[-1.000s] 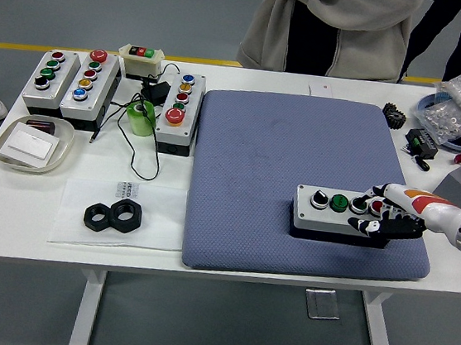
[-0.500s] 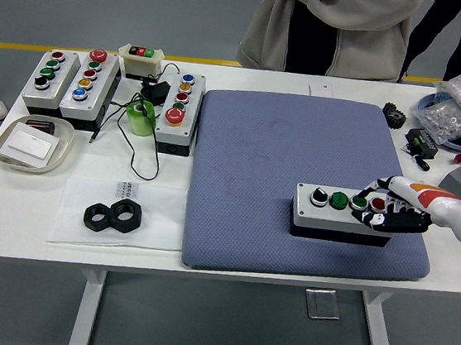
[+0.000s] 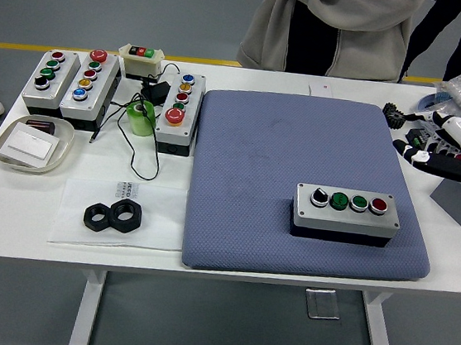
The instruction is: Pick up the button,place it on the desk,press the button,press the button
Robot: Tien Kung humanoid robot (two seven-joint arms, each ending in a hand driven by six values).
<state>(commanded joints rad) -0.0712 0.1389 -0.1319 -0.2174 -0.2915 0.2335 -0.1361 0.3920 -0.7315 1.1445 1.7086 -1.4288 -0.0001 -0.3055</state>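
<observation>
The button box [image 3: 345,213] sits on the blue pad [image 3: 296,180], right hand [image 3: 443,152] spread empty far right; a paper's print [image 3: 124,188] looks unreadable.

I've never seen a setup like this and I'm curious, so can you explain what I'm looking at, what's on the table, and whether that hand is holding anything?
This is one view from a camera high on a humanoid robot, looking down over a white table. The robot's right hand, five-fingered, black and white, comes in at the right edge with fingers relaxed, holding nothing. Its left arm is out of view. On a blue-grey pad sits a grey button box with a black knob, two green buttons and a red one; nothing touches it. At far left stand more button boxes, a green tape roll, a tray and two black hex nuts. A person stands at the far side.
</observation>
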